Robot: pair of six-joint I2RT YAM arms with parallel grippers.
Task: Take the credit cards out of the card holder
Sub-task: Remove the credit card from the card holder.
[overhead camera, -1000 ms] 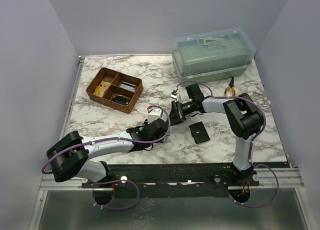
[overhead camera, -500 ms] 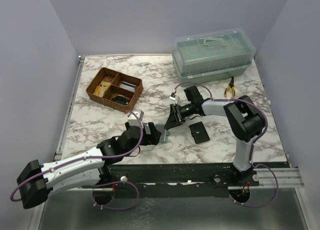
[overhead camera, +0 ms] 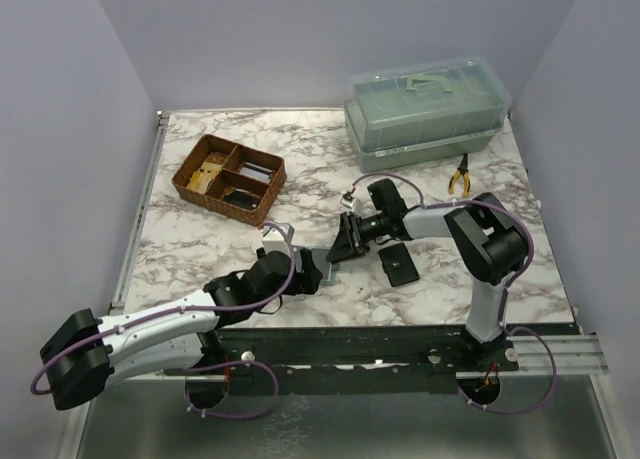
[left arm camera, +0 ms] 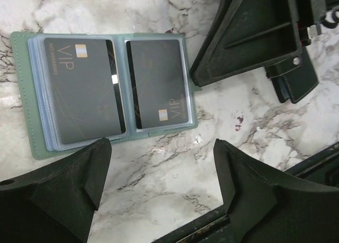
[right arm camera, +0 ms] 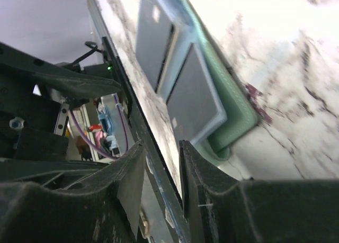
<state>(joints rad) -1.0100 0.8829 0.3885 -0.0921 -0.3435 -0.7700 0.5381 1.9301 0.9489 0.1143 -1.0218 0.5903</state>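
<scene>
Left jaws wide, card holder just ahead; right jaws narrow, empty, at its edge
Best to pin it, then pinch the credit cards out singly

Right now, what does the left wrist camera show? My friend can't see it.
An open sage-green card holder lies on the white marble table, two dark grey VIP cards in its clear sleeves. The left gripper hangs open just beside it.
</scene>
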